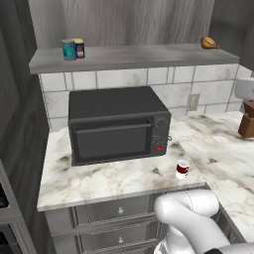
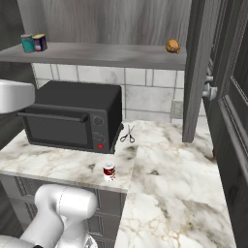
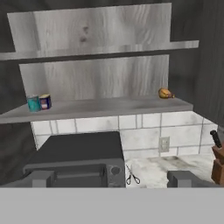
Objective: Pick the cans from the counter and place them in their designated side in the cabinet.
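Gripper (image 3: 112,178) spread wide, holding nothing. Blue can (image 1: 79,48) stands on the cabinet (image 1: 134,58) shelf beside the teal can (image 1: 68,50); red can (image 1: 182,169) on the counter (image 1: 109,181).

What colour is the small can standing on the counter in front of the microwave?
The can is red with white bands; it shows best in the right base view.

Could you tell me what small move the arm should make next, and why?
Probably lower the open gripper toward the red can with white bands, which stands alone near the marble counter's front edge. The yellow-topped blue can already stands beside the teal can on the cabinet shelf.
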